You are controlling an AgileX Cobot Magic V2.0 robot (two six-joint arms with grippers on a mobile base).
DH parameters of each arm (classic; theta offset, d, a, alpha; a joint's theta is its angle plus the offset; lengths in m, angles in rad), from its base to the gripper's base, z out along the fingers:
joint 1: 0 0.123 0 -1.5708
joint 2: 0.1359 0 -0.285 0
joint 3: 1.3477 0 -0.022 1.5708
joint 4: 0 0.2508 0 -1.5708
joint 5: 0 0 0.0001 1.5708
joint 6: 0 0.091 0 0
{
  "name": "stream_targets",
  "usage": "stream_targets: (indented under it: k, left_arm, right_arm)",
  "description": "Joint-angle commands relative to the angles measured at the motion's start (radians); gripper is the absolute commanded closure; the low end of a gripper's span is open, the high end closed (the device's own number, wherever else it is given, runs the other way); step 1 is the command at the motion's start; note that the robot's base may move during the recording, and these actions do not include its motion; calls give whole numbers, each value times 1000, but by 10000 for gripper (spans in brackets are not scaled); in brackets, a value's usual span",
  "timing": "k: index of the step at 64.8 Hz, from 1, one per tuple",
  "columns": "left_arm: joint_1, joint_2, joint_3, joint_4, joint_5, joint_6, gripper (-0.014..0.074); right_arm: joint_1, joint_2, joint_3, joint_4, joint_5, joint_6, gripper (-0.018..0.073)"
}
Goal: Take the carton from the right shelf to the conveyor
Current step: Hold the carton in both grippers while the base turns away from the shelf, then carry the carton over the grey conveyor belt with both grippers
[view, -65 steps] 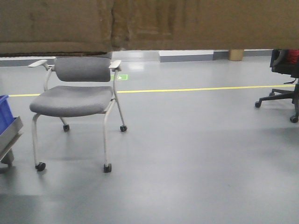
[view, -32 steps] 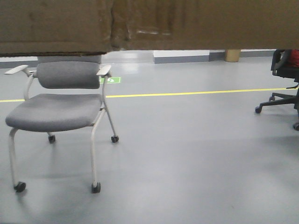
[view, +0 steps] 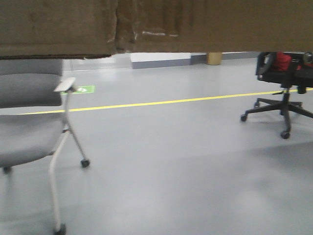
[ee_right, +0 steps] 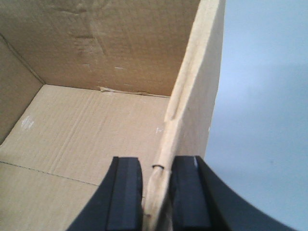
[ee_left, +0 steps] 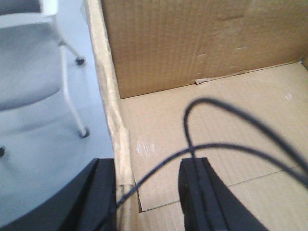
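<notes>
- The carton (view: 195,24) hangs in the air in front of the robot. In the front view its brown side fills the whole top band, and the grey floor (view: 186,171) lies open below its lower edge.
- A stained, wrinkled tape patch (view: 124,36) runs down the side of the carton, left of centre.
- The carton is open on top, and both wrist views look down into its bare corrugated inside.
- The right tool (ee_right: 156,163) is closed tight on the carton's right wall. One black finger (ee_right: 126,192) is inside and the other is outside, and the cardboard edge is pinched and buckled between them.
- The left tool (ee_left: 147,166) straddles the carton's left wall. Its outer finger (ee_left: 98,192) lies against the wall, while the inner one stands a little off it with a strip of the carton's bottom showing between. I cannot tell whether this tool is truly gripping.
- A black cable (ee_left: 231,115) loops across the left wrist view, over the inside of the carton.
- A grey chair on castors (view: 24,117) stands on the floor at the left.
- A black office chair (view: 283,83) stands at the right, just in front of a yellow floor line (view: 171,102).
- A green floor marker (view: 83,89) sits near the far wall.
</notes>
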Motion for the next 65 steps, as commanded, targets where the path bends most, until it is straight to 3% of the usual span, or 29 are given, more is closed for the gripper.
stream_targets:
  k: [1, 52, 65]
  left_arm:
    - [-16, -17, -1, -43, -29, 32, 605]
    - [-16, -17, -1, -40, -29, 32, 605]
    - [-14, -17, -1, 4, -29, 32, 605]
  right_arm:
    - [0, -5, -7, 5, -79, -17, 627]
    - [0, -5, -7, 5, -81, -17, 627]
    - [0, -5, -7, 5, -81, -17, 627]
